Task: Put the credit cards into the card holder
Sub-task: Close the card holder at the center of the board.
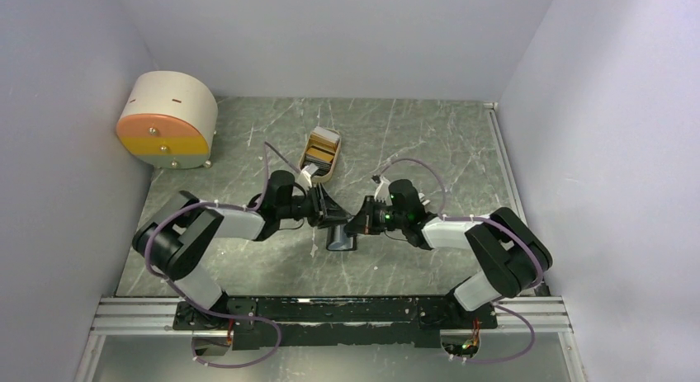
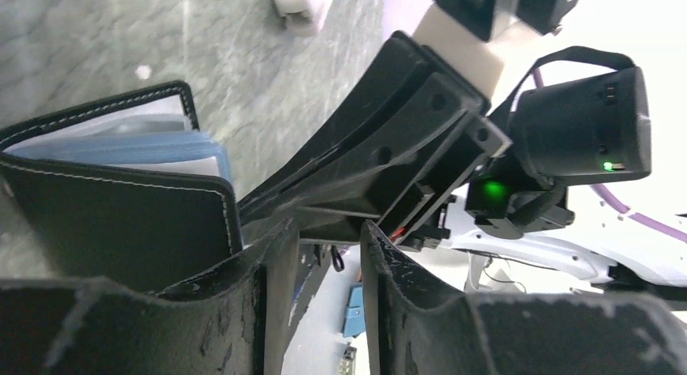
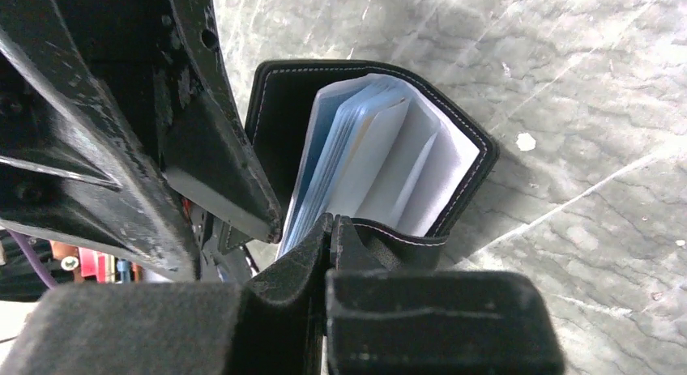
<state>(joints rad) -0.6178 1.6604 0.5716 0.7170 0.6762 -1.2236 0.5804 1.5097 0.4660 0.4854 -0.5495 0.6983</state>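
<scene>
Right gripper [image 3: 330, 226] is pinched shut on the near cover edge of the card holder [image 3: 389, 148]. Holder is at table centre between both arms, pockets fanned open. Left gripper [image 2: 326, 233] has its jaws slightly parted with nothing between them, one finger just beside the other cover. Step looks like spreading the holder, no card in hand yet. Credit cards [image 1: 321, 153] sit further back in the beige tray [image 1: 316, 176], apart from both grippers. Next probably needs left to fetch a card while right holds the pockets open.

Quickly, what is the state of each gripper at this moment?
Left gripper: slightly open, holding nothing that can be seen.
Right gripper: closed on the cover edge of the card holder.
</scene>
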